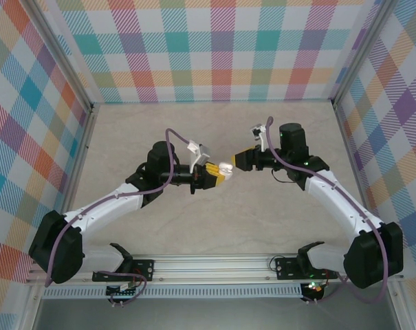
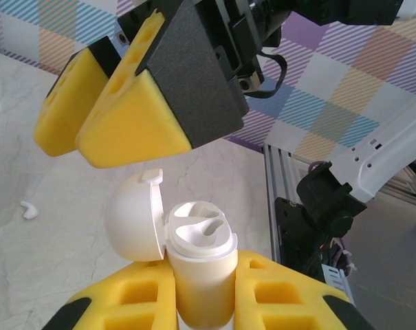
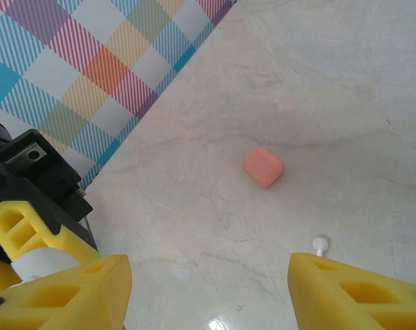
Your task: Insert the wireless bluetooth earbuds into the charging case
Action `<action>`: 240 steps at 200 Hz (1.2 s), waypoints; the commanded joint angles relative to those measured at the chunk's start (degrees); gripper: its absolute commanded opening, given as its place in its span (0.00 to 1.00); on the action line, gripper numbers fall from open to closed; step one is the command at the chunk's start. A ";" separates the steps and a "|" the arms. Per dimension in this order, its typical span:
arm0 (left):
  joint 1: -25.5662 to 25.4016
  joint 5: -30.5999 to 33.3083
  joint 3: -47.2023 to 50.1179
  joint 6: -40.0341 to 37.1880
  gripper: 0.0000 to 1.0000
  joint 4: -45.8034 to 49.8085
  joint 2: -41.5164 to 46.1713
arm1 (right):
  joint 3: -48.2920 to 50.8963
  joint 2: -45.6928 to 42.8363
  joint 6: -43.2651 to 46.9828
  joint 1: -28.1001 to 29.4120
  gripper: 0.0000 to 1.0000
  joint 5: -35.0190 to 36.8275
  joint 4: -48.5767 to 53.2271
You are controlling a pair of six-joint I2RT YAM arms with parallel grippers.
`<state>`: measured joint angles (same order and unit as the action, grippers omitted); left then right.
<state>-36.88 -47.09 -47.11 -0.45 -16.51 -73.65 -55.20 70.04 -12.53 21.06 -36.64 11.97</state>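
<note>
My left gripper (image 1: 220, 173) is shut on the white charging case (image 1: 227, 167), held above the table. In the left wrist view the case (image 2: 202, 265) stands upright between the yellow fingers (image 2: 297, 295). Its lid (image 2: 132, 218) is hinged open to the left, and both sockets look empty. My right gripper (image 1: 238, 161) hangs open just right of the case with nothing between its fingers; its yellow fingertips (image 2: 125, 137) show above the case. One white earbud (image 2: 29, 210) lies on the table. Another small earbud (image 3: 320, 244) lies beside my right gripper (image 3: 208, 282).
A closed salmon-pink case (image 3: 263, 166) sits on the marble table (image 3: 194, 227). Plaid walls (image 1: 221, 48) enclose the table on three sides. The metal rail (image 1: 214, 265) with both arm bases runs along the near edge.
</note>
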 commanded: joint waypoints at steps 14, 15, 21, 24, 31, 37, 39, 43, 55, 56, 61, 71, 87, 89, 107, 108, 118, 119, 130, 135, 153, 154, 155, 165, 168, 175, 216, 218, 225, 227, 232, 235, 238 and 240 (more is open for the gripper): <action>0.81 1.68 2.42 -2.90 0.00 0.61 0.87 | -3.45 -1.99 -2.52 -0.22 0.63 5.03 6.97; 0.87 1.71 2.53 -2.90 0.00 0.61 0.91 | -3.57 -1.96 -2.59 -0.27 0.63 5.32 7.30; 1.19 2.07 3.03 -2.89 0.00 0.52 1.11 | -4.14 -1.57 -3.03 -0.27 0.62 6.92 8.99; 1.32 2.35 3.41 -2.89 0.00 0.52 1.27 | -4.39 -1.39 -3.29 -0.33 0.62 7.72 9.76; 1.66 2.97 4.33 -2.81 0.00 0.52 1.72 | -4.64 -0.85 -3.97 -0.32 0.61 9.50 11.23; 1.85 3.70 5.11 -2.75 0.00 0.52 2.25 | -4.69 -0.26 -4.57 -0.36 0.60 10.92 12.07; 1.89 3.88 5.41 -2.66 0.00 0.52 2.45 | -4.73 -0.04 -4.82 -0.39 0.59 11.49 12.28; 1.98 4.45 5.92 -2.55 0.00 0.63 2.78 | -4.66 0.55 -5.22 -0.33 0.58 12.27 12.80; 2.17 4.94 6.90 -2.66 0.00 1.89 4.01 | -4.70 2.87 -6.59 -0.32 0.53 14.87 14.32; 2.17 4.92 6.97 -2.64 0.00 2.04 4.16 | -4.76 3.11 -6.65 -0.36 0.53 15.08 14.49; 2.17 4.97 7.24 -2.71 0.00 2.76 4.73 | -5.01 4.40 -7.32 -0.32 0.51 15.77 15.24; 2.25 5.40 8.02 -2.89 0.00 4.16 6.10 | -5.80 7.51 -7.98 -0.16 0.46 15.66 16.51; 2.34 6.37 9.95 -3.32 0.00 5.46 9.17 | -7.67 12.28 -7.93 1.29 0.44 16.71 17.96; 2.34 6.57 10.22 -3.33 0.00 5.55 9.63 | -8.15 13.29 -7.76 1.68 0.43 16.93 18.21; 2.47 7.95 12.61 -4.21 0.00 6.78 13.88 | -11.60 19.05 -6.25 4.36 0.42 18.12 20.03; 2.50 7.96 12.72 -4.25 0.00 6.86 14.10 | -11.86 19.42 -6.17 4.53 0.41 18.20 20.21; 2.52 8.24 13.50 -4.37 0.00 7.74 15.92 | -14.68 23.16 -5.26 6.12 0.39 19.08 22.25; 2.52 8.20 13.56 -4.38 0.00 7.86 16.04 | -14.98 23.58 -5.15 6.29 0.39 19.21 22.50; 2.60 8.14 13.80 -4.82 0.00 10.08 17.85 | -18.35 27.57 -4.00 8.28 0.38 20.12 24.98; 2.60 8.20 13.80 -5.12 0.00 11.23 18.59 | -19.89 29.07 -3.44 9.17 0.38 20.44 25.93; 2.61 9.13 14.77 -5.70 0.00 13.70 21.75 | -24.20 33.65 -1.75 12.43 0.38 21.12 27.99; 2.65 9.17 14.86 -5.70 0.00 13.75 21.86 | -24.45 33.92 -1.68 12.60 0.38 21.15 28.05; 2.67 9.28 14.94 -5.70 0.00 13.77 22.09 | -24.70 34.19 -1.65 12.78 0.38 21.20 28.12; 2.71 9.84 15.94 -5.55 0.00 13.71 23.81 | -26.92 36.51 -0.82 14.30 0.38 21.89 29.07; 2.70 10.01 16.21 -5.41 0.00 13.68 24.20 | -27.70 37.28 -0.68 14.72 0.38 22.17 29.48; 2.69 10.41 16.79 -5.19 0.00 13.63 25.11 | -29.24 38.90 -0.02 15.65 0.38 23.20 30.50; 2.69 11.21 17.48 -4.06 0.00 15.02 27.58 | -34.98 45.18 0.61 17.51 0.37 30.71 33.93; 2.69 11.23 17.54 -4.00 0.00 15.04 27.68 | -35.11 45.34 0.72 17.52 0.37 30.92 33.98; 2.69 11.37 17.70 -3.82 0.00 15.16 28.04 | -35.41 45.75 1.07 17.53 0.37 31.17 34.29; 2.69 11.40 17.72 -3.76 0.00 15.16 28.14 | -35.52 45.90 1.14 17.53 0.37 31.23 34.38; 2.69 11.57 17.79 -3.61 0.00 15.11 28.41 | -35.64 46.14 1.34 17.52 0.37 31.43 34.59; 2.69 11.63 17.88 -3.52 0.00 15.18 28.53 | -35.67 46.29 1.45 17.54 0.37 31.58 34.68; 2.69 11.78 17.93 -3.51 0.00 15.37 28.67 | -35.79 46.44 1.52 17.60 0.37 31.63 34.78; 2.69 11.76 17.93 -3.51 0.00 15.50 28.72 | -35.77 46.53 1.61 17.61 0.37 31.63 34.85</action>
<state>-34.65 -36.05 -30.09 -4.36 -1.78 -46.65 -88.99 115.31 -12.78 38.96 -8.29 42.96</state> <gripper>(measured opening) 0.177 0.368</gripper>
